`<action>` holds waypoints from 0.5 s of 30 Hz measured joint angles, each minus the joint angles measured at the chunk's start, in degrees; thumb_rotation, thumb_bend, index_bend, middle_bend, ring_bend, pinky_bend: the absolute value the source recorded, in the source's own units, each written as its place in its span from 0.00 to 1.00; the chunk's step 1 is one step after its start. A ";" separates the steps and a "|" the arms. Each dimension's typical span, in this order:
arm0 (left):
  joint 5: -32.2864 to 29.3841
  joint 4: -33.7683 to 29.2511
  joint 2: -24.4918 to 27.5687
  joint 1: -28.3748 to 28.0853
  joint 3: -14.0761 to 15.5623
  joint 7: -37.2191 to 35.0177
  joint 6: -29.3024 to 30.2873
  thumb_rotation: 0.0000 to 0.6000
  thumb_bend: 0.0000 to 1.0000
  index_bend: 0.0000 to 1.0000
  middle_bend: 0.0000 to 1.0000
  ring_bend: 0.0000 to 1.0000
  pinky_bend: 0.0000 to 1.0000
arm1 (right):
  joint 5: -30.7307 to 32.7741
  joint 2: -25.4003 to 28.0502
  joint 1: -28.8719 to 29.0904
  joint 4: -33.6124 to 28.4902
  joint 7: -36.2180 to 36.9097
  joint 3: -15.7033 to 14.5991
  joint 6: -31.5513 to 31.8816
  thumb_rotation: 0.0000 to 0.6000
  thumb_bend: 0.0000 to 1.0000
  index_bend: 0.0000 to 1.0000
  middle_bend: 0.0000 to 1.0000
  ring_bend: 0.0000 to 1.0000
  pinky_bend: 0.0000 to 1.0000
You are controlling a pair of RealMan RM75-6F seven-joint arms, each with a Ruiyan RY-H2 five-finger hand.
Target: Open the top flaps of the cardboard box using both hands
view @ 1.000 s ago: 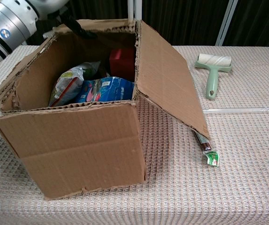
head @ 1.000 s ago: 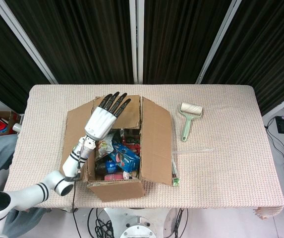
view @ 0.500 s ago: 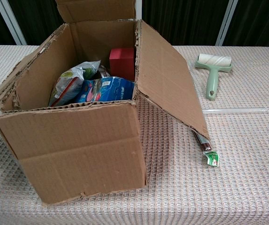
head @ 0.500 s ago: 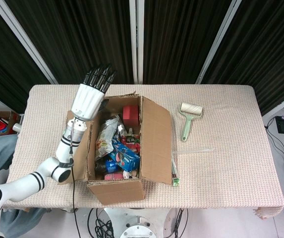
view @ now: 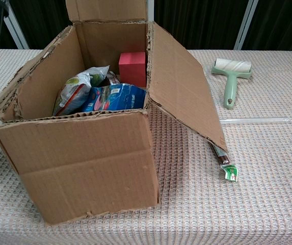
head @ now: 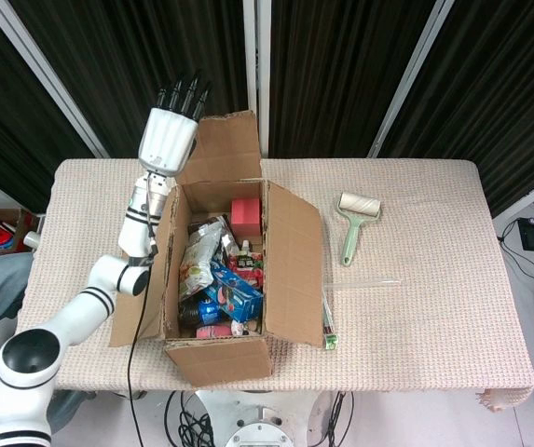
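**Over the back flap, a raised hand and a few ways to undo the work**

Above the far-left corner of the cardboard box [head: 218, 279], the left hand [head: 168, 132] is held up with its fingers straight and slightly spread, gripping nothing and, as far as the head view shows, just clear of the back flap [head: 222, 147]. That flap stands upright, while the right flap [head: 294, 265] slopes down and outward to the counter [head: 434, 298] and the left flap [head: 141, 279] lies folded out on the other side. The front flap appears folded down against the front wall. The right hand shows in neither view, so its state cannot be told.

The box sits left of centre on the counter, packed with packets and a red carton [head: 245, 213]. All flaps look open, so the task seems close to done.

The main risk is probably the back flap: cardboard springs, and if it is only standing on its crease it could fall forward over the contents once nothing props it. A downward sweep of the left arm could also catch its edge and drag or tip the box. The right flap's tip rests on a small tube [view: 226, 162], which could get nudged. The lint roller [head: 354, 223] and the thin clear rod [head: 364, 282] lie well apart to the right, out of harm's way
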 measured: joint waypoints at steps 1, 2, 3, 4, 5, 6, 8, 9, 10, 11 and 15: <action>-0.38 2.16 -0.75 -0.90 -0.06 -0.59 -0.86 1.00 0.19 0.00 0.00 0.05 0.17 | 0.51 0.13 0.03 0.19 0.23 0.09 -0.13 1.00 0.44 0.00 0.00 0.00 0.00; -0.72 4.20 -1.47 -1.69 -0.06 -1.24 -1.64 1.00 0.19 0.00 0.00 0.05 0.17 | 0.88 0.23 0.09 0.37 0.41 0.15 -0.31 1.00 0.45 0.00 0.00 0.00 0.00; -1.20 6.70 -2.37 -2.58 -0.04 -2.33 -2.55 1.00 0.19 0.00 0.00 0.05 0.17 | 1.22 0.32 0.18 0.53 0.55 0.21 -0.56 1.00 0.44 0.00 0.00 0.00 0.00; -1.55 8.27 -2.96 -3.09 0.01 -3.29 -3.11 1.00 0.19 0.00 0.00 0.05 0.17 | 1.61 0.43 0.36 0.75 0.71 0.31 -0.93 1.00 0.44 0.00 0.00 0.00 0.00; -1.86 9.45 -3.45 -3.46 0.08 -4.31 -3.52 1.00 0.19 0.00 0.00 0.05 0.17 | 1.84 0.49 0.54 0.88 0.81 0.39 -1.16 1.00 0.44 0.00 0.00 0.00 0.00; -2.19 10.51 -3.87 -3.69 0.23 -5.65 -3.77 1.00 0.19 0.00 0.00 0.05 0.17 | 1.96 0.52 0.72 0.96 0.90 0.46 -1.35 1.00 0.44 0.00 0.00 0.00 0.00; -2.58 11.09 -4.07 -3.56 0.45 -7.63 -3.59 1.00 0.18 0.00 0.00 0.05 0.17 | 2.06 0.51 1.11 1.09 1.03 0.54 -1.79 1.00 0.44 0.00 0.00 0.00 0.00; -2.78 10.99 -4.02 -3.19 0.59 -8.90 -3.10 1.00 0.18 0.00 0.00 0.05 0.18 | 2.02 0.45 1.28 1.16 1.00 0.52 -1.96 1.00 0.44 0.00 0.00 0.00 0.00; -2.87 10.64 -3.86 -2.73 0.70 -9.74 -2.50 1.00 0.17 0.00 0.00 0.05 0.18 | 1.89 0.30 1.39 1.29 0.84 0.40 -2.08 1.00 0.44 0.00 0.00 0.00 0.00; -2.94 9.97 -3.59 -2.16 0.82 -10.54 -1.78 1.00 0.15 0.00 0.00 0.05 0.18 | 1.78 0.12 1.43 1.44 0.64 0.27 -2.13 1.00 0.44 0.00 0.00 0.00 0.00; -2.63 2.58 -0.48 2.09 2.00 -13.69 1.09 1.00 0.11 0.02 0.04 0.05 0.18 | 1.52 -1.21 1.25 2.66 -1.11 -0.55 -1.91 1.00 0.43 0.00 0.00 0.00 0.00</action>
